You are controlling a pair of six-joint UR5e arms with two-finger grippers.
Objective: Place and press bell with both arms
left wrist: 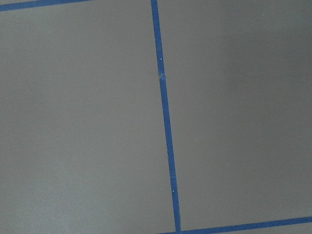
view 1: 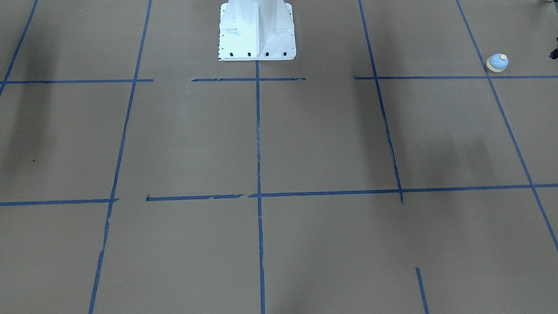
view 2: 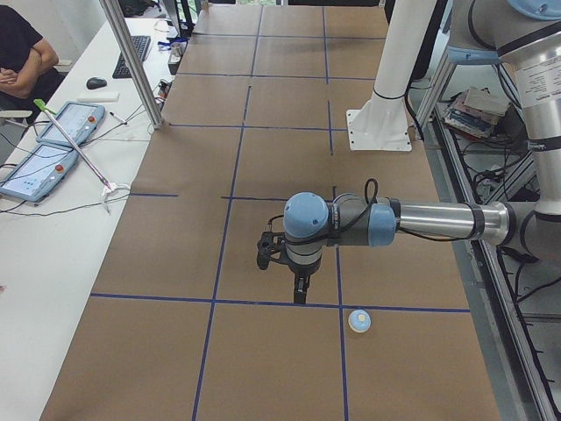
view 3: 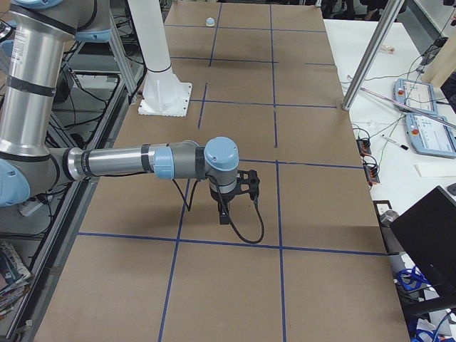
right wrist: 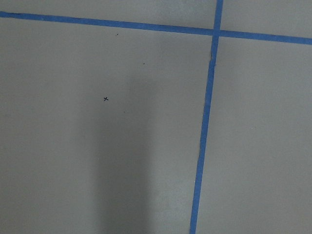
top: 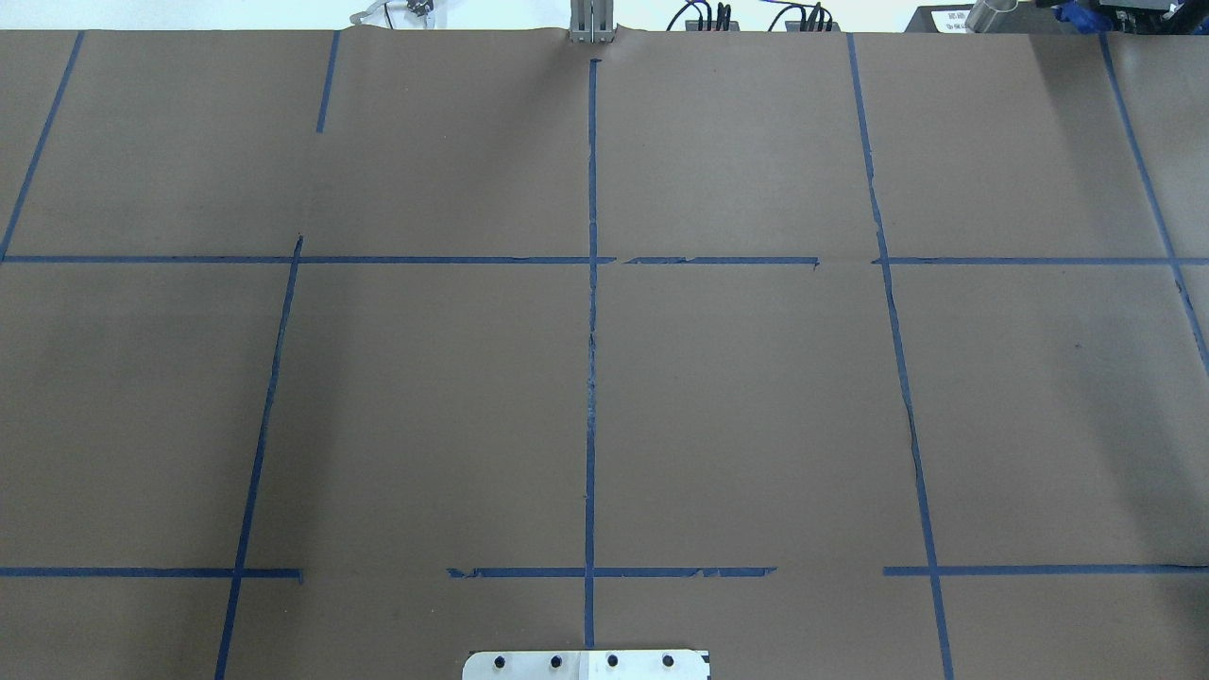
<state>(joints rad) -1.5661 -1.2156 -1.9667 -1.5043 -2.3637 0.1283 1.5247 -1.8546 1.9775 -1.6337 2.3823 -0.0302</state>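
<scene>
The bell, a small light-blue dome on a cream base, stands upright on the brown paper beside a blue tape line. It also shows in the exterior left view and, tiny, at the far end in the exterior right view. My left gripper points down above the table, a short way from the bell and apart from it. My right gripper points down over the table's other end, far from the bell. Both show only in side views, so I cannot tell open or shut. The wrist views show only paper and tape.
The white pedestal stands bolted at the robot's side of the table. Blue tape lines divide the brown paper into squares. A metal post, tablets and a seated person are at the operators' side.
</scene>
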